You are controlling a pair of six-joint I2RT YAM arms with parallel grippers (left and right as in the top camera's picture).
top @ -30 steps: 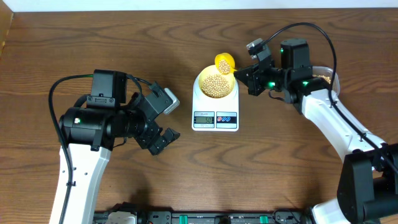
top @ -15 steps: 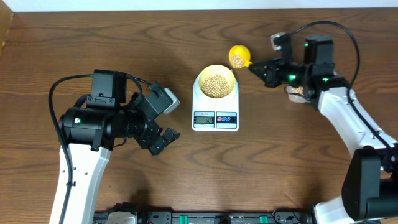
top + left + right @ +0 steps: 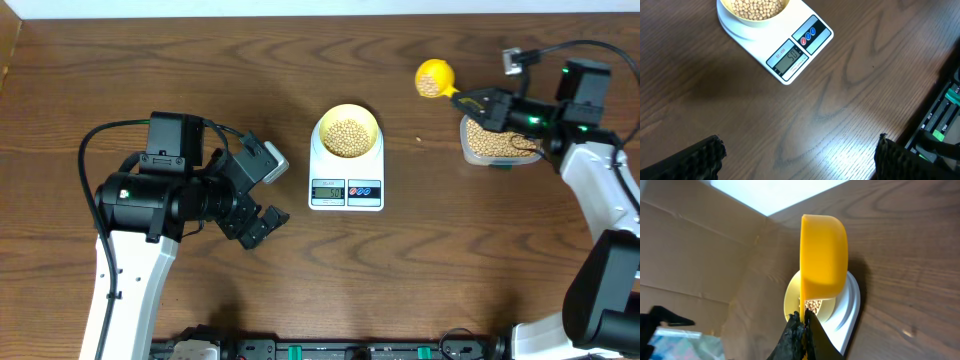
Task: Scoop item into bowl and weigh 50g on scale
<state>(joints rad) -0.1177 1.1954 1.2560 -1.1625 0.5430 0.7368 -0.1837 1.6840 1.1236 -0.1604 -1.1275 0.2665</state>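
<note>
The right claw (image 3: 472,99) is clenching a yellow scoop (image 3: 434,77) above the tabletop (image 3: 200,70); tipping it risks scattering beans (image 3: 347,137), now sitting in the scoop. The left claw (image 3: 268,192) is hanging released.

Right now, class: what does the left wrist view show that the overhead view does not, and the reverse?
Clearer in the left wrist view: the display, readable, showing 50. Only the overhead view: the yellow scoop, held in the shut right gripper, and the clear tub of beans. Both: the scale with the bowl of beans on it.
</note>
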